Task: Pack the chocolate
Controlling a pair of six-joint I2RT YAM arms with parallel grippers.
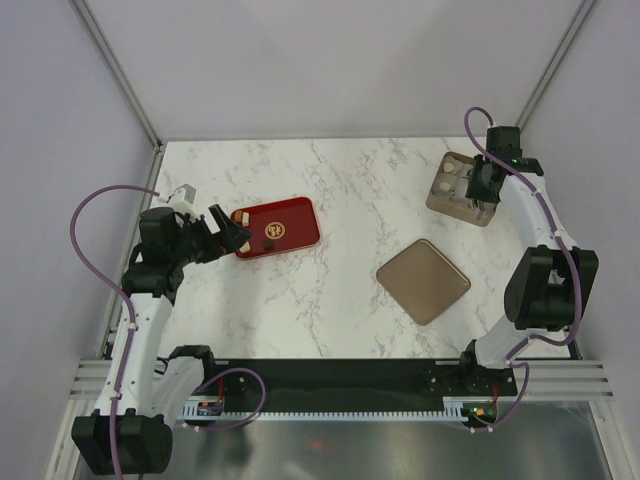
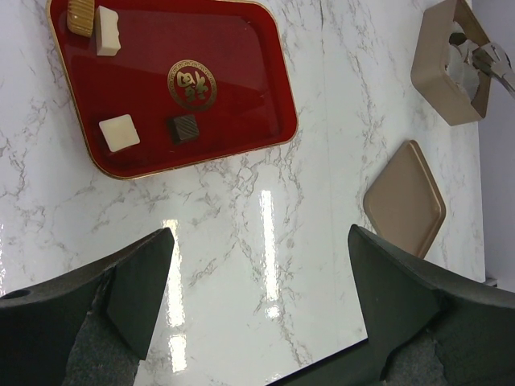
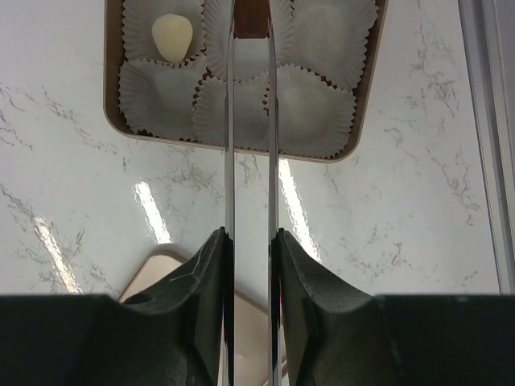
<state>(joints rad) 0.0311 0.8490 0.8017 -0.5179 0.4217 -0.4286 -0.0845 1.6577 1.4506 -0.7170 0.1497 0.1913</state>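
Several chocolate pieces lie on the red tray [image 2: 233,48]: two cream-white [image 2: 118,133] [image 2: 107,30], one dark brown [image 2: 183,128] and one tan [image 2: 80,16]. My left gripper [image 2: 259,233] is open and empty, above the marble just near of the tray [image 1: 300,212]. My right gripper [image 3: 250,233] is shut on metal tongs [image 3: 229,145]. The tong tips hold a brown chocolate [image 3: 252,20] over the tan box [image 3: 113,96] of white paper cups. Two cream-white chocolates sit in cups. The box is at the far right in the top view [image 1: 485,215].
The flat brown square lid [image 1: 423,281] lies on the marble table between the tray and the box; it also shows in the left wrist view [image 2: 405,199]. Frame posts and walls bound the table on the left, right and back.
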